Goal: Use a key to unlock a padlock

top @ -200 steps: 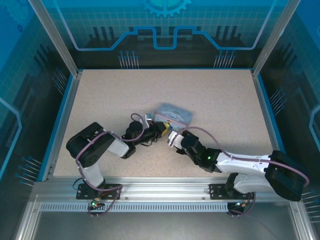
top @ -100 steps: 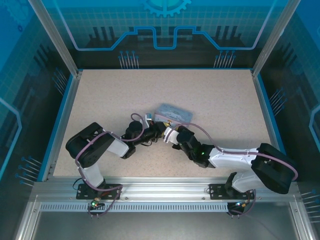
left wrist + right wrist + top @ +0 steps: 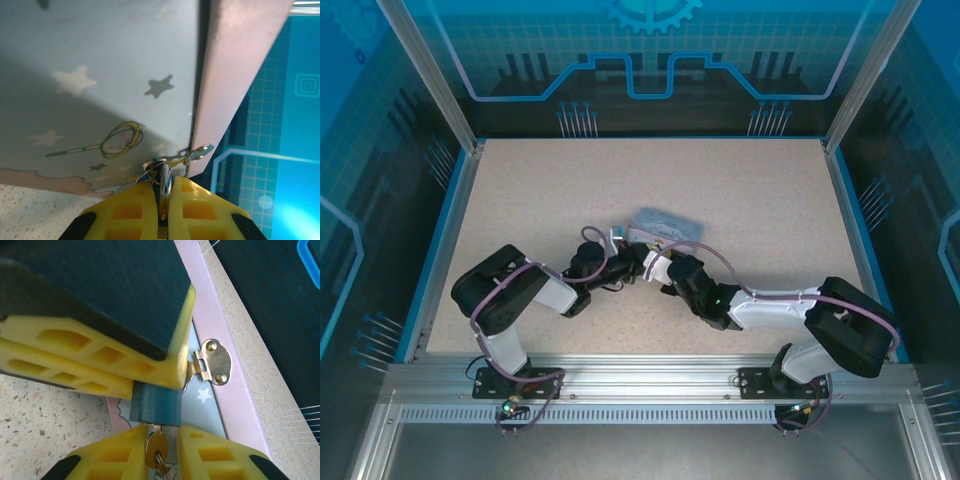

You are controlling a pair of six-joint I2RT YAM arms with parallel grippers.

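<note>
Two grippers meet just in front of the tin (image 3: 100, 75), near the middle of the table (image 3: 740, 180). The left gripper (image 3: 164, 189) has its jaws closed tight on the top of the padlock (image 3: 156, 402). The thin metal of the shackle is pinched between its yellow fingers, right beside the tin's hasp (image 3: 214, 361). The padlock's dark teal body hangs below those fingers, keyhole end facing the right gripper (image 3: 161, 434). That gripper's jaws are narrow, with the key (image 3: 156, 445) between them, and the key's brass-coloured head touches the underside of the padlock. The blade is hidden, so I cannot tell how deep it sits.

The step in hand looks like the end of insertion, with the turn not yet made. The next move probably calls for a short push along the key's own line to seat it. After that the right wrist needs to roll while the left gripper holds the body steady. The key is small, so it could slip or twist in the jaws if the roll is off axis.
</note>
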